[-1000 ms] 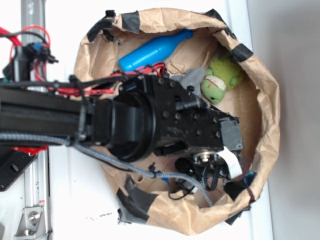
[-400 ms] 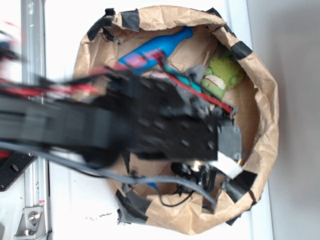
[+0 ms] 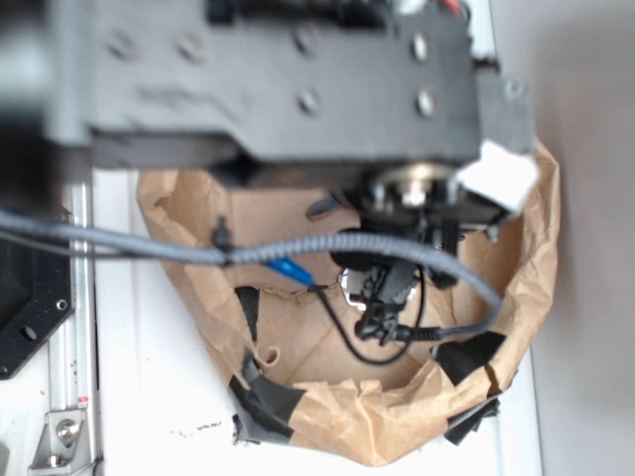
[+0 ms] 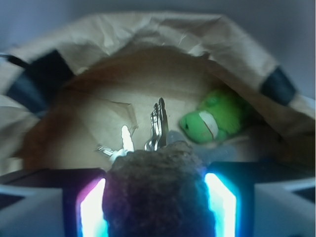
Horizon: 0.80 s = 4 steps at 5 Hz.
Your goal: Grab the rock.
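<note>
In the wrist view the rock, a dark rough brown-grey lump, fills the space between my gripper's two glowing pads. The jaws are shut on it and hold it above the floor of the paper bag. In the exterior view the arm is raised close to the camera and blurred. It hides the rock; the gripper hangs over the bag.
Metal keys with a white tag lie on the bag floor beyond the rock. A green plush toy sits at the right by the bag wall. The taped bag rim rings the space. A metal rail runs at the left.
The arm has risen toward the exterior camera and now covers the upper bag, hiding the blue bottle and green toy. The gripper has lifted off the bag floor.
</note>
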{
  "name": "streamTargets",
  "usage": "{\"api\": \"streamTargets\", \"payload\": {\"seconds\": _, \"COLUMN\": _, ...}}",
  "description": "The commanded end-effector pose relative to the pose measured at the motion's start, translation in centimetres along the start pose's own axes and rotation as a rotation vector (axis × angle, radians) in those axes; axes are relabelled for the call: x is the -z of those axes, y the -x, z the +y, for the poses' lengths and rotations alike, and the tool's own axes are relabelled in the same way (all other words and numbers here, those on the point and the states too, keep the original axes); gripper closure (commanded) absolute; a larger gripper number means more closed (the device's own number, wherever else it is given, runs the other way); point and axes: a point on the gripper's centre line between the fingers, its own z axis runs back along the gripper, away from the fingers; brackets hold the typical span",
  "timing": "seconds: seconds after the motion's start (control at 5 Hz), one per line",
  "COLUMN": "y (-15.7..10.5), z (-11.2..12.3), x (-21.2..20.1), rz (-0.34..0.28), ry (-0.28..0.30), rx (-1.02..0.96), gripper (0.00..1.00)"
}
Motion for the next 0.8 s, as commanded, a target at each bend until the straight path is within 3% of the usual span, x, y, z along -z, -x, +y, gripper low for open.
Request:
{"api": "streamTargets", "payload": {"seconds": 0.0, "y": 0.92, "z": -0.32, "x": -3.88, "rz": -0.017, "ry": 0.039, "rx": -0.13, "gripper": 1.0}}
{"api": "streamTargets", "payload": {"seconds": 0.6, "y": 1.82, "z": -0.32, "x": -3.09, "rz": -0.026, "ry": 0.008, "rx": -0.18, "gripper": 1.0}}
